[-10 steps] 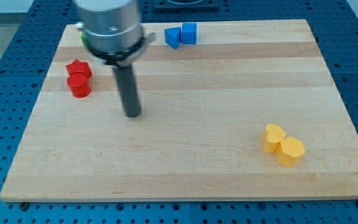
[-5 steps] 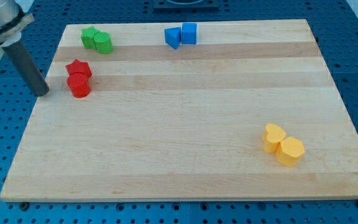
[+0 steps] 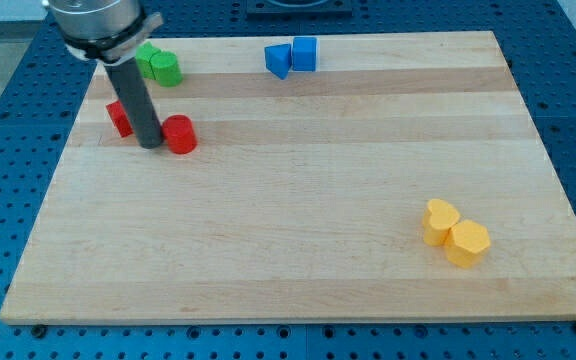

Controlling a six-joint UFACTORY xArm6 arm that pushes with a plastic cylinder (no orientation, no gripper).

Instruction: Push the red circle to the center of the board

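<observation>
The red circle lies on the wooden board at the view's upper left. My tip stands right against its left side, touching it. A second red block, star-shaped, sits just left of the rod and is partly hidden by it. The red circle is now apart from the red star, to its right.
Two green blocks sit near the top left edge, partly behind the rod. Two blue blocks sit at the top middle. Two yellow blocks sit at the lower right.
My tip swung left off the board's edge, then came back right into the red circle. The red circle has slid right, away from the red star.
</observation>
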